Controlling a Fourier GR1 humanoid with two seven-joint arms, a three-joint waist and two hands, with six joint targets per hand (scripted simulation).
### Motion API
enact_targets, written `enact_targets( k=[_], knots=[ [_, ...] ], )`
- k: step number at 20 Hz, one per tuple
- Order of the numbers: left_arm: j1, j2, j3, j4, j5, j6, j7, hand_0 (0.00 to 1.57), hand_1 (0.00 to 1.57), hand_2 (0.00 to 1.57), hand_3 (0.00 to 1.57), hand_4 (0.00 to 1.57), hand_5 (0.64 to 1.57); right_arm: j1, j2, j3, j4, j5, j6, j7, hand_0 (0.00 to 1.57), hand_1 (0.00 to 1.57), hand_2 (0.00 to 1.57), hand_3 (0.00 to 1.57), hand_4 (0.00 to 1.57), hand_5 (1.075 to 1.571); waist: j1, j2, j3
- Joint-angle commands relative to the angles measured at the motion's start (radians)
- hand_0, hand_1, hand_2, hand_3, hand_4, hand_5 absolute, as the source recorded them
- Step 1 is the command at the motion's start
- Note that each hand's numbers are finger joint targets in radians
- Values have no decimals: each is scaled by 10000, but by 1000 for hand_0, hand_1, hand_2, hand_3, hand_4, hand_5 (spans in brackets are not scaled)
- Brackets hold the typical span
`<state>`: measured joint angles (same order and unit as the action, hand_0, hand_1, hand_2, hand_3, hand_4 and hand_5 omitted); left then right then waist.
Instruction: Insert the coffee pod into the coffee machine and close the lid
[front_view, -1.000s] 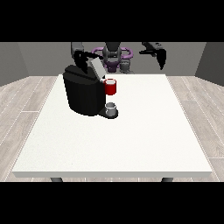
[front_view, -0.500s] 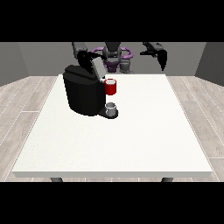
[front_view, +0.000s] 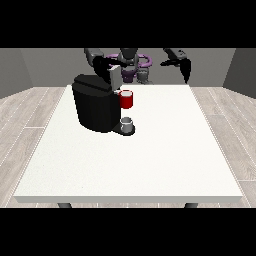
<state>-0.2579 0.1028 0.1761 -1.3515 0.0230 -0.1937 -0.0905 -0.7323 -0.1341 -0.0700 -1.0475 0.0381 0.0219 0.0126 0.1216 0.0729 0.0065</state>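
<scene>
While the lid looks unclosed, we judge the task partly done.
We see the coffee machine at ten o'clock on the tabletop, a red thing at the machine and a grey thing below it. Whether either robot hand is apart or together, at left or right, we cannot tell; no pod shows plainly.

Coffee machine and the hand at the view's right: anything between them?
Only bare white table shows between the coffee machine and the raised hand at the view's right in the front view; a red thing at the machine sits on that side.
</scene>
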Motion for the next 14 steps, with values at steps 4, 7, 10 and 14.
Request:
enact_targets(
  k=[4, 7, 10, 14],
  knots=[
    [-659, 67, -36, -154, 117, -15, 58, 0, 0, 0, 0, 0, 1571, -382, -174, 605, -60, 661, 182, -869, 0, 0, 0, 0, 124, 1571, 479, 632, -64],
    [-483, 20, -149, -18, -32, -69, -502, 0, 0, 0, 0, 196, 1571, -437, -53, 823, -423, 661, 96, -156, 0, 0, 0, 0, 142, 1571, 341, 248, -68],
    [-70, -421, -690, -428, -177, -58, -526, 0, 0, 0, 0, 185, 1571, -319, 162, 695, -183, 695, -239, -627, 0, 0, 0, 0, 125, 1571, 710, 214, -63],
    [41, -648, -590, -225, -147, 305, -706, 0, 0, 0, 0, 245, 1571, -74, 875, 1167, -588, 528, 105, -706, 0, 0, 0, 0, 132, 1571, 154, -391, -65]
  ],
)
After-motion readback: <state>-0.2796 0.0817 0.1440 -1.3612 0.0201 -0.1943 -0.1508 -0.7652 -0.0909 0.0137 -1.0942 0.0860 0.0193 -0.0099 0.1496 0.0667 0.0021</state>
